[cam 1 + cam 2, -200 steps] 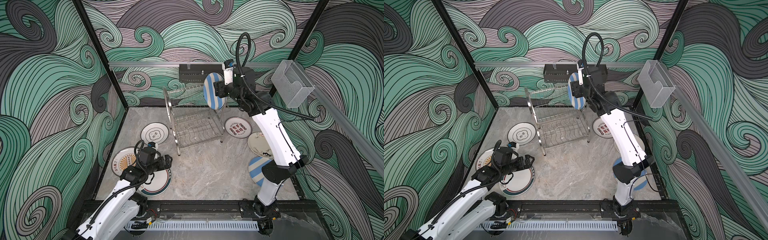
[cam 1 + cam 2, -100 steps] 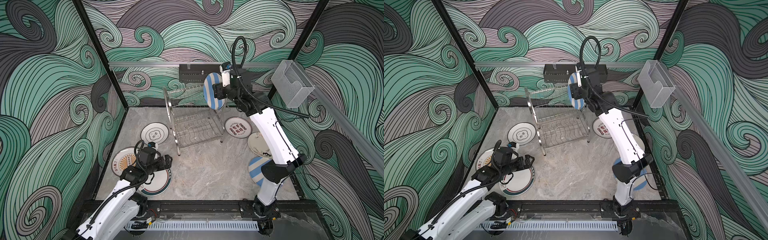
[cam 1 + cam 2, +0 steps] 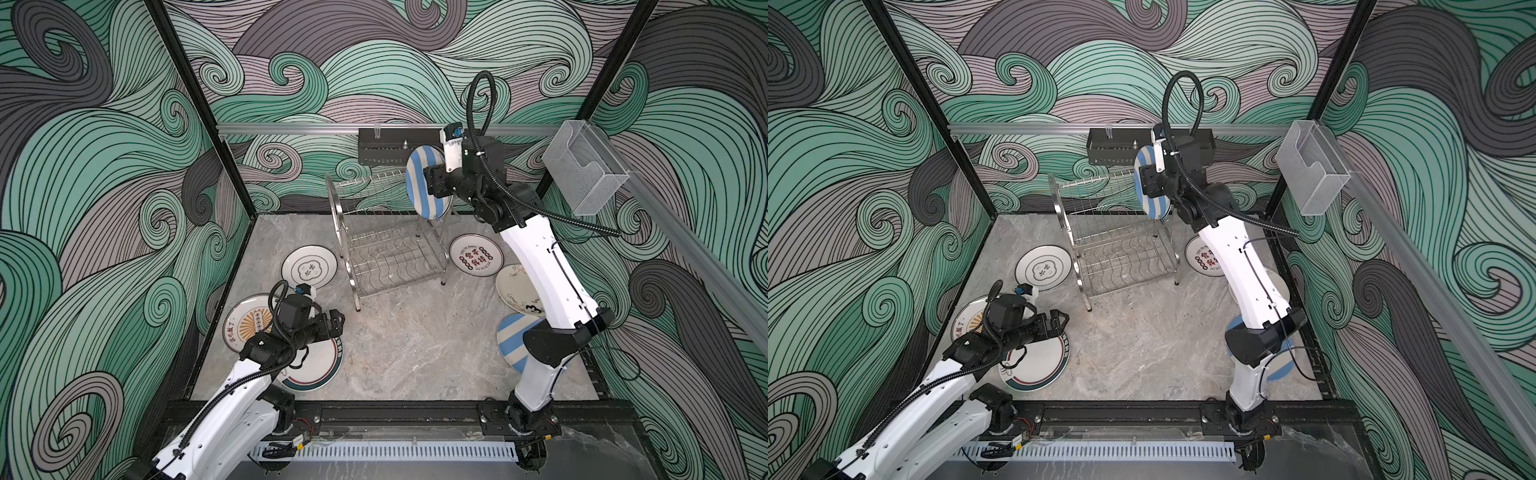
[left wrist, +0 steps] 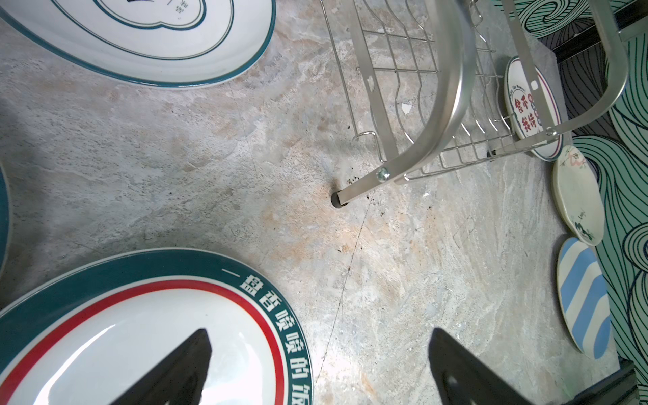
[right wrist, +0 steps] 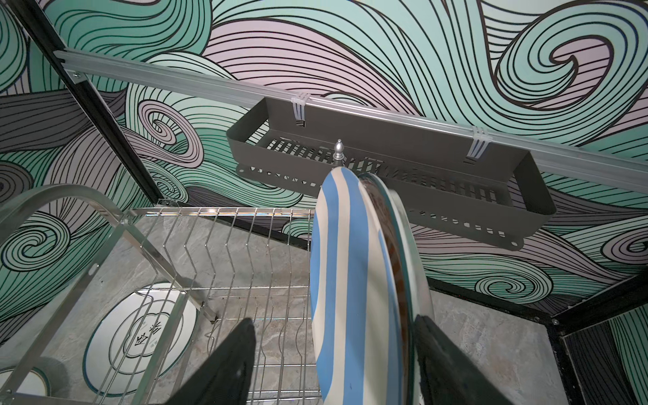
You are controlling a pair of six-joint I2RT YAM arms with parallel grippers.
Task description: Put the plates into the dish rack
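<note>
Bright, even light from above; shadows are soft. Glare shines on the teal-rimmed plate (image 4: pixel 122 315). Wrist views bend at edges.

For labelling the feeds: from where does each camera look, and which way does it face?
Both top views: high in front, looking down and back; left arm, right arm show.
Left wrist: low over the table, facing the dish rack; left gripper shows.
Right wrist: raised, facing the back wall past the upright striped plate; right gripper shows.
Wrist views share the rack and a teal-rimmed plate.
</note>
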